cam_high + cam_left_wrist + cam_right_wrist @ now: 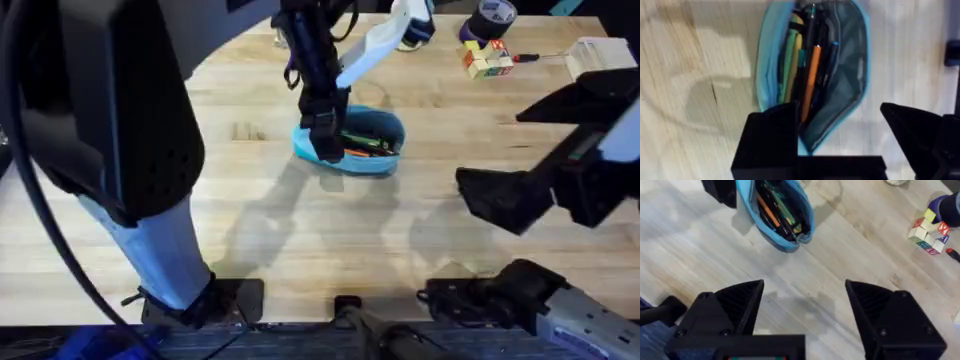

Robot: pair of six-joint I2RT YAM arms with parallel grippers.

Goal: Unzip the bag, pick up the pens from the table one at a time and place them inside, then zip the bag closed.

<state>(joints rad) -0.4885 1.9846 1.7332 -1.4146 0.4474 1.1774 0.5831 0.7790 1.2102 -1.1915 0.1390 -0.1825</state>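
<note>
The soft turquoise fabric pouch (352,142) lies unzipped on the pale butcher-block bench (250,210), its mouth gaping into a rounded almond shape with a darker teal lining. Inside it sit the slim stick pens (807,75): an orange one, a yellow-green one and several thin dark ones, packed lengthwise and overlapping so that their count is hard to make out.

The left hand (322,135) hangs directly over the pouch's end nearest that arm's side, pointing steeply down from a long black forearm. In the left wrist view its two black fingers (770,137) are spread, one set over the pouch's rim and lower tip, the other standing clear over bare wood beside the pouch. Whether the near finger actually touches the fabric cannot be told; it hides the pouch's lower corner and the pens' ends.

The right hand (805,317) hovers well apart from the pouch, over open bench, its blocky matte-black fingers (730,310) spread wide with nothing between them. From it, the pouch (777,215) lies ahead and is partly cut off by the view's edge.

Beyond the right hand, near the bench's far edge, stands a small cluster of coloured wooden blocks (486,58) beside a dark blue roll (490,20), with a red-handled small tool (524,57) just next to the blocks.
</note>
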